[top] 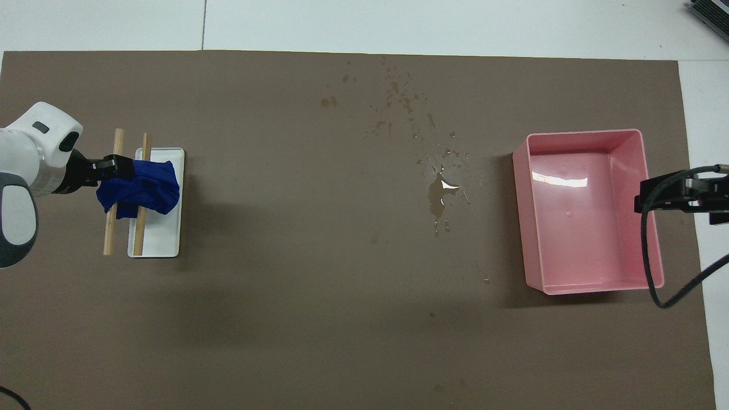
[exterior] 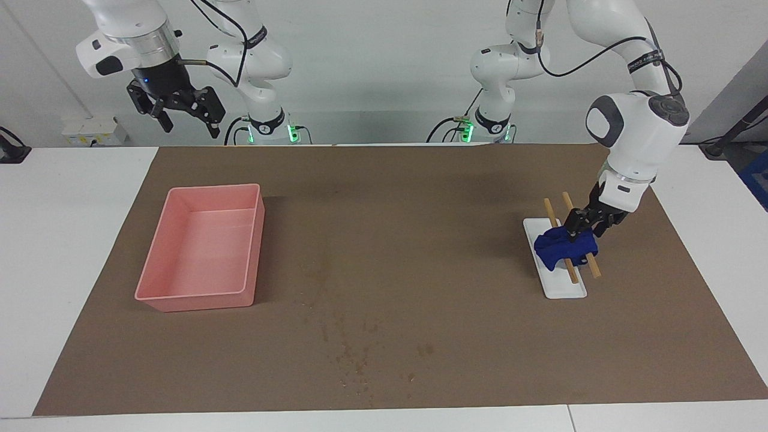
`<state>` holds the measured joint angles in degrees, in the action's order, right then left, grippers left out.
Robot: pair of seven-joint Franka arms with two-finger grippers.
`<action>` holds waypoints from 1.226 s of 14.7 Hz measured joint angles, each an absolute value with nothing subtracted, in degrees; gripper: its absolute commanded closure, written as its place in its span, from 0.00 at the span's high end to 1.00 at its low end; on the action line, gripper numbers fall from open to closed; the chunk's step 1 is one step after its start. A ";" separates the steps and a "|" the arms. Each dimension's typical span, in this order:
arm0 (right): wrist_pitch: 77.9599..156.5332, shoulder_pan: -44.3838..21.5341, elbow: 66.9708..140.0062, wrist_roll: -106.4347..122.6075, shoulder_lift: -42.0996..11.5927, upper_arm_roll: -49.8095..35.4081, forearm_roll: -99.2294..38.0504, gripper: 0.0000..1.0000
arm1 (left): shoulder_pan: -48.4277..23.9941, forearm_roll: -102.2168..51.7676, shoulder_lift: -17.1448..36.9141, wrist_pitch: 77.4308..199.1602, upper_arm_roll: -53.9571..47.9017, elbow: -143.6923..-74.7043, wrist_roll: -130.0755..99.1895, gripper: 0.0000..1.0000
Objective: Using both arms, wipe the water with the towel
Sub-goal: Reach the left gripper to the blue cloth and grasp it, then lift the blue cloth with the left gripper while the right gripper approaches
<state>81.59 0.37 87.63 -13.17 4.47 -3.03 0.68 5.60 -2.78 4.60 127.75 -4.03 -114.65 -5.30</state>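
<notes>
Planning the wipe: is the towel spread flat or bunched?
Bunched: the towel sits as a crumpled lump draped over two wooden sticks.

Towel [exterior: 561, 247] royal blue; bin [exterior: 180, 299] pink; tray [exterior: 567, 291] white; mat [exterior: 420, 240] brown.

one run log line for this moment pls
left claw: at small dark-blue cloth towel | right claw: open, waits raised | water puddle: unwiped

facing cam: high, faces robots | overhead: steep down | shared: mat [exterior: 420, 240]
</notes>
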 measured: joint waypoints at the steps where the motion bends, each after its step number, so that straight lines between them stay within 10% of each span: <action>1: 81.59 0.37 87.63 -13.17 4.47 -3.03 0.68 1.00 | 5.60 -2.78 4.59 127.78 -4.04 -114.65 -5.28 0.13; 3: 81.59 0.37 87.63 -13.17 4.47 -3.03 0.68 1.00 | 5.61 -2.66 4.50 127.82 -3.90 -114.65 -5.14 0.01; 18: 81.59 0.37 87.63 -13.17 4.47 -3.03 0.68 1.00 | 7.26 -21.09 3.89 109.72 -3.25 -102.65 -11.89 0.00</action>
